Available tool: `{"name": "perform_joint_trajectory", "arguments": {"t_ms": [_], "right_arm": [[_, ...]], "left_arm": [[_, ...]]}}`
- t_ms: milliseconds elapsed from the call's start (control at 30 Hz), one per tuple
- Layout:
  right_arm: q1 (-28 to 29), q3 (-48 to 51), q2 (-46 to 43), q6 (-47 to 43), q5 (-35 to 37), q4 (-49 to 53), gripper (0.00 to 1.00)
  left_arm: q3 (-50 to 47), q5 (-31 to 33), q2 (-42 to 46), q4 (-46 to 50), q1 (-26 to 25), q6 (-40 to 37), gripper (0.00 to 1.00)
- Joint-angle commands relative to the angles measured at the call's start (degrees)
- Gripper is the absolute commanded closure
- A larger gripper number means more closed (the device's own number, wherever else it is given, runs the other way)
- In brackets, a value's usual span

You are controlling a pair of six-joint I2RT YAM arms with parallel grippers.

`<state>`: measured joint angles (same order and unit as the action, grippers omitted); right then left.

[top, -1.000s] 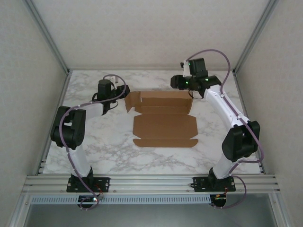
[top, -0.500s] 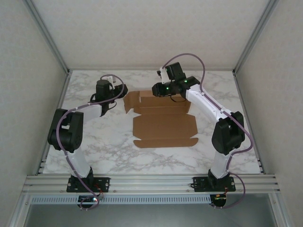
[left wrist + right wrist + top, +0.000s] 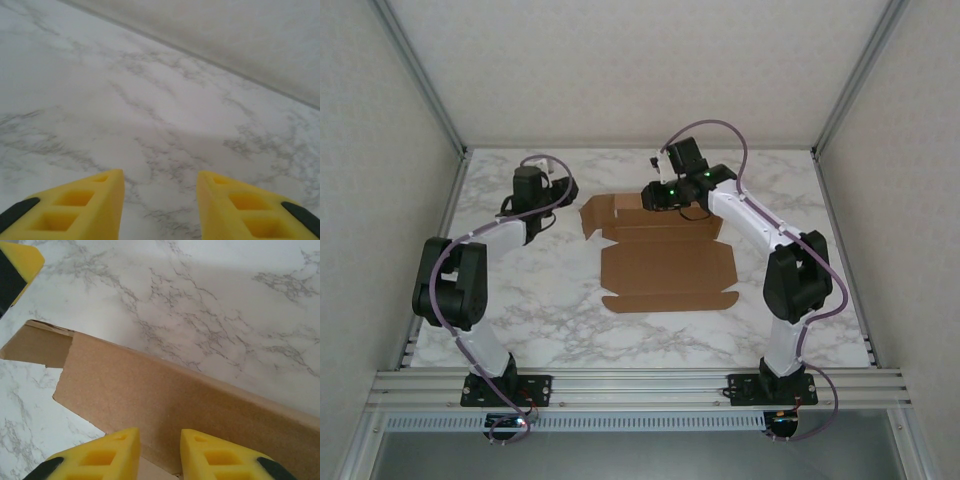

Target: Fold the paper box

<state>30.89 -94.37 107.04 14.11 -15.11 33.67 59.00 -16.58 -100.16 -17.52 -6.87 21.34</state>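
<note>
Marble table (image 3: 550,300): right hand (image 3: 160,436) swung left onto paper box (image 3: 150,390) rear flap, pinch unclear; left hand (image 3: 159,176) spread, drawn back.

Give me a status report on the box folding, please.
Left fingers open over bare white marble table. Right fingers narrowly apart at far flap of plain brown die-cut cardboard sheet, no grip seen. Sheet mostly flat. Nothing in the way.

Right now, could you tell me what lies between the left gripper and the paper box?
Bare marble table: in the top view nothing rests between the left gripper and the paper box, bar the arm's own cable.
</note>
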Motion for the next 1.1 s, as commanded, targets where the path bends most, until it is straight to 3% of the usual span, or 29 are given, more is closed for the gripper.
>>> {"name": "perform_joint_trajectory", "arguments": {"t_ms": [0, 267, 1067], "right_arm": [[0.0, 0.4, 0.6, -0.3, -0.4, 0.4, 0.73], [-0.1, -0.8, 1.9, -0.1, -1.1, 0.5, 0.72], [-1.4, -8.3, 6.7, 0.6, -2.9, 4.6, 0.7]], "left_arm": [[-2.0, 5.3, 2.4, 7.3, -0.7, -4.3, 0.59], [-2.9, 8.0, 1.9, 10.5, -9.0, -11.8, 0.59], [-4.5, -0.6, 7.4, 7.9, -11.4, -13.9, 0.55]]}}
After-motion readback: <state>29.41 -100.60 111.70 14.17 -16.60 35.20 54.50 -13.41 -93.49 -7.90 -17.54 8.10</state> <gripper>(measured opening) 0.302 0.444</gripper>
